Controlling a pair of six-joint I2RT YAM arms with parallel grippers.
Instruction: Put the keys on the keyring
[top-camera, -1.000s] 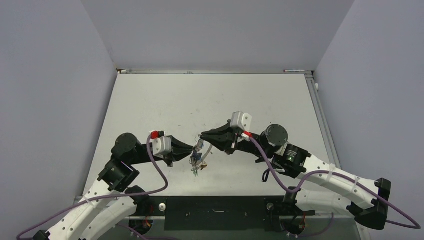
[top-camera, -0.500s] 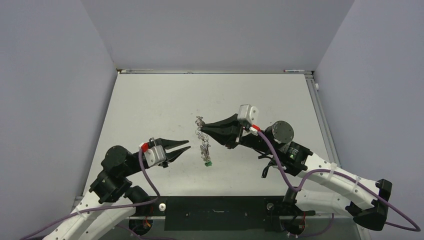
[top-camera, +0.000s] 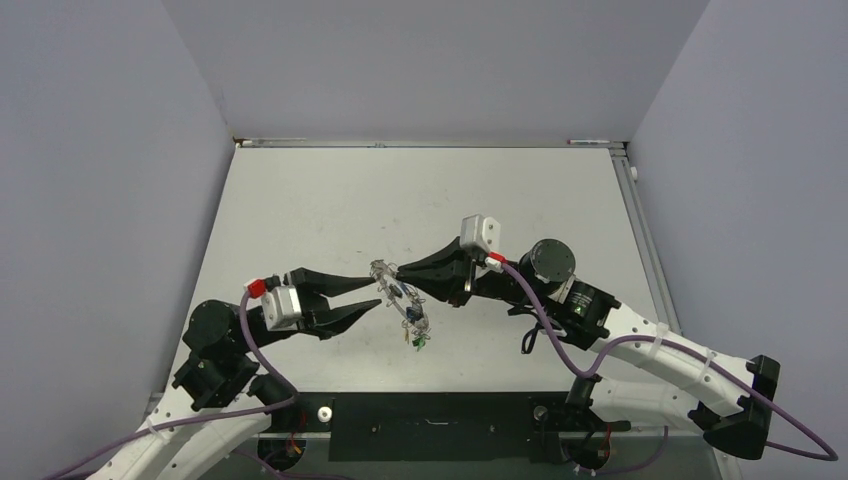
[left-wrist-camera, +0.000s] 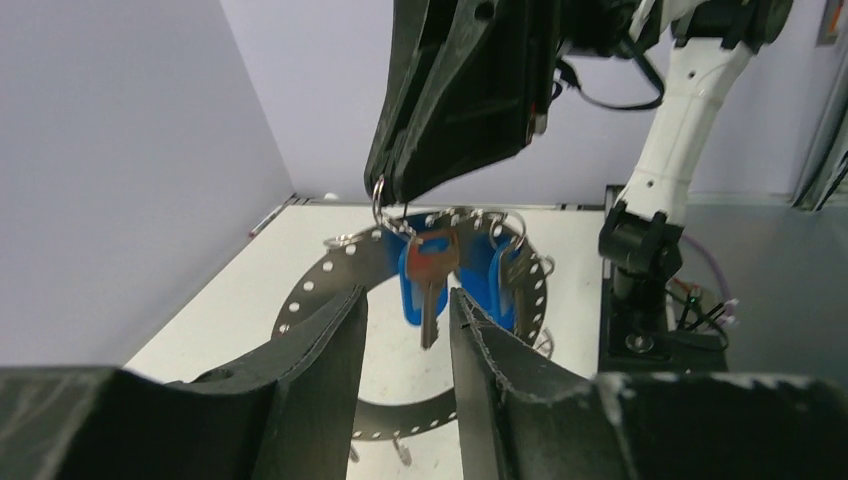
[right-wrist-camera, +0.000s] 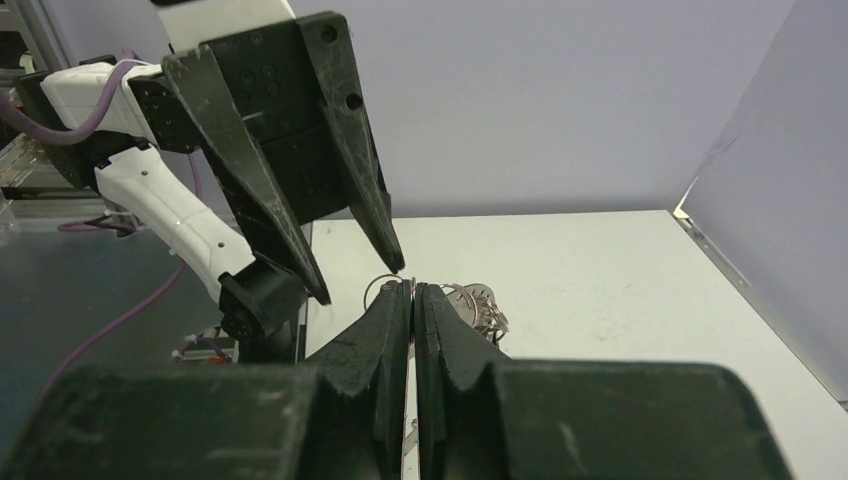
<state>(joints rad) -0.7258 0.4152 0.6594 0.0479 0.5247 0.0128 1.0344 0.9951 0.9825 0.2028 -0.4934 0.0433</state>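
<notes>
Since 0.5 s ago, left gripper (top-camera: 376, 292) rose just left of the keyring (left-wrist-camera: 316, 282), jaws spread (nothing held). We see right gripper (top-camera: 401, 270) clamped on the keyring's rim; keys (left-wrist-camera: 430, 265) dangle from it.

One keyring (left-wrist-camera: 318, 277) hung above one bench (top-camera: 300, 200) between two grippers, the left gripper (top-camera: 377, 293) and the right gripper (top-camera: 402, 270). Its keys (left-wrist-camera: 430, 290) showed two blue heads, one red head and one green key (top-camera: 418, 343); their total was unclear.
</notes>
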